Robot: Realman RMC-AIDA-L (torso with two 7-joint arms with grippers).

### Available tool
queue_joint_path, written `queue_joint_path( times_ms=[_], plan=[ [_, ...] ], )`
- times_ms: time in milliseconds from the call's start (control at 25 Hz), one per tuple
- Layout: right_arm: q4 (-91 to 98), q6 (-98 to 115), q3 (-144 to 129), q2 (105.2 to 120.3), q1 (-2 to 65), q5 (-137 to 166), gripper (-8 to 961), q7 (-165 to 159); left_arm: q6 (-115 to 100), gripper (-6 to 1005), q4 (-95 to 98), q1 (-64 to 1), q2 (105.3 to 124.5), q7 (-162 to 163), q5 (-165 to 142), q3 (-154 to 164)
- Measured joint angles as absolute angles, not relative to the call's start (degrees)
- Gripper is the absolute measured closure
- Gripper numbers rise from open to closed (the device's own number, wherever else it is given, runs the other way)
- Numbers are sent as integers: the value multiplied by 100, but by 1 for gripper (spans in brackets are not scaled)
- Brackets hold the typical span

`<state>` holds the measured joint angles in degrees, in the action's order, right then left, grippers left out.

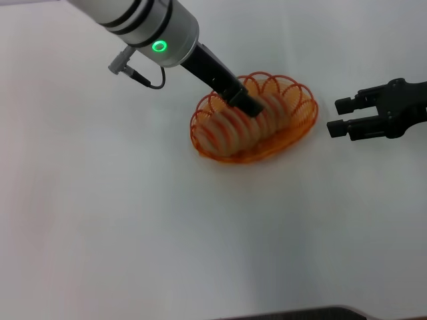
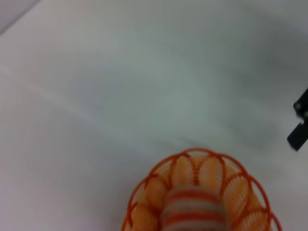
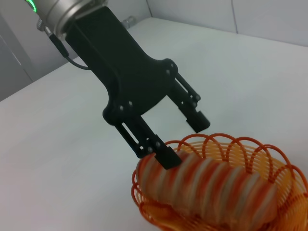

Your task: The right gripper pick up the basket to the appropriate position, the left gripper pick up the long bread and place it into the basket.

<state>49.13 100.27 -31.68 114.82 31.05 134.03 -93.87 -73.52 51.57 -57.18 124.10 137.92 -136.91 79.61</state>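
The orange wire basket (image 1: 293,100) stands on the white table right of centre. The long bread (image 1: 230,128) lies inside it, tan with orange stripes. My left gripper (image 1: 252,107) hangs just over the bread's middle. In the right wrist view the left gripper (image 3: 184,139) is open, one finger (image 3: 167,157) at the bread (image 3: 216,185) and the other above the basket rim (image 3: 240,147). The left wrist view shows the basket (image 2: 159,175) and the bread (image 2: 192,211) below the camera. My right gripper (image 1: 337,117) is open and empty, just right of the basket.
The white table (image 1: 133,233) spreads bare to the left and front of the basket. A grey cable plug (image 1: 123,63) hangs off the left arm. The right gripper's fingers (image 2: 299,126) show at the edge of the left wrist view.
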Motion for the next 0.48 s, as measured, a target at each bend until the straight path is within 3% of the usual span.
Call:
queue_joint_path(
  times_ms=[280, 480],
  plan=[
    [4913, 10010, -3173, 11496, 3116, 13403, 329, -9386, -7846, 188, 5701, -4464, 12366, 12743, -12099, 6625],
    [4914, 10010, -3173, 11496, 3161, 13406, 329, -9386, -8946, 139, 5384, -3810, 12300, 11818, -11765, 5015]
  ],
)
